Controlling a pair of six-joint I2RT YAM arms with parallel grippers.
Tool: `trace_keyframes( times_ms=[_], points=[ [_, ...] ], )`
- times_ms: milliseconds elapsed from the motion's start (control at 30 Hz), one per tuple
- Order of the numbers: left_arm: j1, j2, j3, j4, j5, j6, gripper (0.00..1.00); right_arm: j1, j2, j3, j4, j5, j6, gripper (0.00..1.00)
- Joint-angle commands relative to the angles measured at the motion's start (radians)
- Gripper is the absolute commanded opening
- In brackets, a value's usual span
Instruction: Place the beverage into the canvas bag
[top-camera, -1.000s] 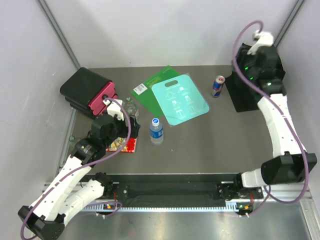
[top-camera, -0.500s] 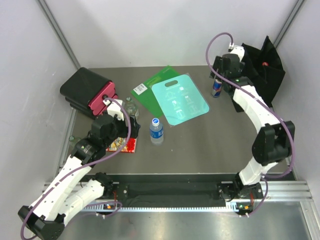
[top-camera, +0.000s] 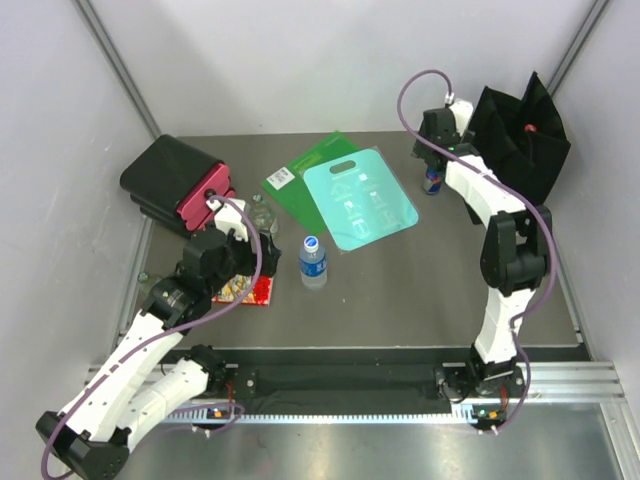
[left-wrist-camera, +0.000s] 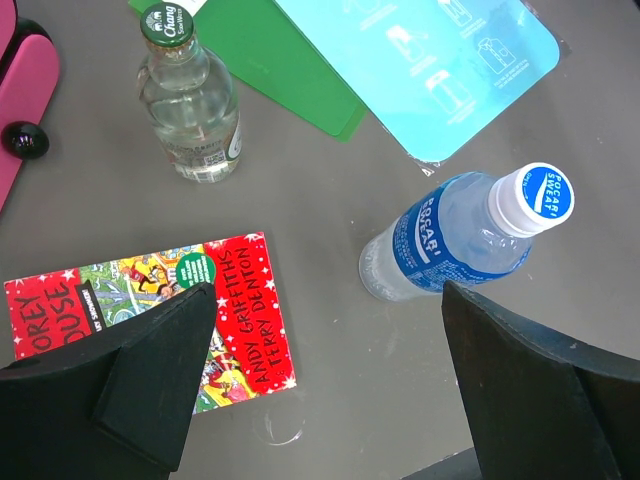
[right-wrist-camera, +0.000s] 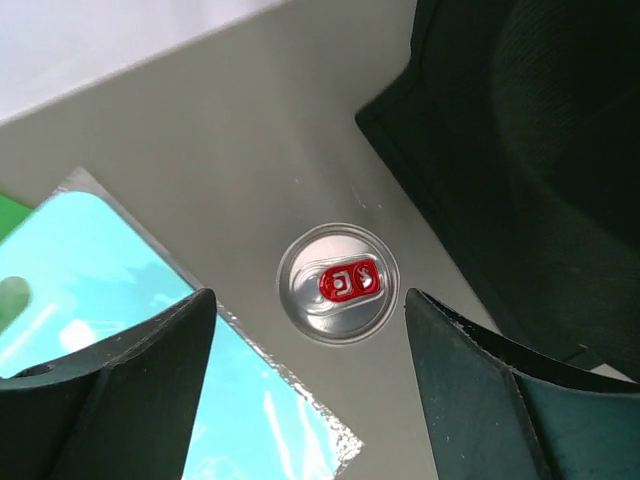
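Note:
The beverage, a silver-topped can (right-wrist-camera: 338, 284) with a red tab, stands upright on the table just left of the canvas bag (top-camera: 520, 135), a floppy black tote at the back right. My right gripper (right-wrist-camera: 308, 300) hovers straight above the can, open, one finger on each side and clear of it. From the top view the can (top-camera: 432, 181) is mostly under that gripper (top-camera: 436, 150). The bag's dark fabric (right-wrist-camera: 540, 150) fills the right of the right wrist view. My left gripper (left-wrist-camera: 328, 300) is open and empty above the table at the left.
A Pocari Sweat bottle (left-wrist-camera: 455, 235) and a green-capped glass bottle (left-wrist-camera: 190, 105) stand near the left gripper, with a red book (left-wrist-camera: 150, 315) beside them. A teal board (top-camera: 360, 205) lies over a green sheet (top-camera: 300, 170). A black hard case with red edge (top-camera: 178, 185) sits at the back left.
The right arm has swung left from over the bag to above the can, and its jaws have opened wider. The bag now stands unfolded. The left arm has not moved.

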Motion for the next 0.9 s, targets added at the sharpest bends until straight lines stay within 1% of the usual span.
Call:
trace_keyframes(
  times_ms=[0, 100, 233, 300, 400, 433, 500, 533, 600, 633, 700, 733, 767, 800, 867],
  points=[
    [-0.004, -0.010, -0.002, 0.047, 0.008, 0.013, 0.98, 0.002, 0.059, 0.063, -0.009, 0.056, 0.031, 0.76],
    [-0.004, -0.010, -0.002, 0.047, 0.008, 0.011, 0.98, 0.002, 0.088, 0.067, -0.013, 0.096, 0.034, 0.76],
    [-0.006, -0.007, -0.002, 0.047, 0.008, 0.013, 0.98, -0.004, 0.114, 0.063, 0.003, 0.073, 0.026, 0.75],
    [-0.004, -0.009, -0.002, 0.049, 0.002, 0.013, 0.98, -0.006, 0.114, 0.046, 0.039, 0.063, 0.006, 0.72],
    [-0.004, -0.007, -0.002, 0.047, -0.003, 0.013, 0.98, -0.007, 0.096, 0.015, 0.089, 0.053, -0.032, 0.65],
    [-0.004, -0.009, -0.002, 0.047, -0.003, 0.014, 0.98, -0.007, 0.091, 0.001, 0.100, 0.052, -0.047, 0.59],
    [-0.006, -0.006, 0.000, 0.047, -0.003, 0.014, 0.98, -0.007, 0.075, -0.011, 0.137, 0.041, -0.069, 0.52],
    [-0.006, -0.006, -0.002, 0.047, -0.003, 0.014, 0.98, -0.007, 0.070, -0.019, 0.148, 0.024, -0.092, 0.45],
    [-0.006, -0.004, 0.000, 0.047, -0.003, 0.014, 0.98, -0.007, 0.056, -0.023, 0.161, 0.011, -0.112, 0.35],
    [-0.006, -0.004, -0.002, 0.047, -0.003, 0.014, 0.98, -0.006, 0.052, -0.025, 0.163, 0.001, -0.132, 0.23],
    [-0.006, -0.002, -0.002, 0.047, -0.003, 0.014, 0.98, -0.006, 0.030, -0.028, 0.166, -0.011, -0.153, 0.13],
    [-0.006, -0.001, -0.002, 0.046, -0.004, 0.014, 0.98, -0.004, 0.019, -0.032, 0.165, -0.025, -0.173, 0.05],
    [-0.004, -0.002, 0.000, 0.044, -0.004, 0.016, 0.98, -0.004, 0.007, -0.038, 0.161, -0.035, -0.182, 0.01],
    [-0.004, -0.002, -0.002, 0.046, -0.004, 0.014, 0.98, -0.003, -0.022, -0.045, 0.161, -0.049, -0.196, 0.00],
    [-0.006, -0.004, -0.002, 0.044, -0.007, 0.013, 0.98, 0.003, -0.053, -0.057, 0.145, -0.081, -0.225, 0.00]
  ],
)
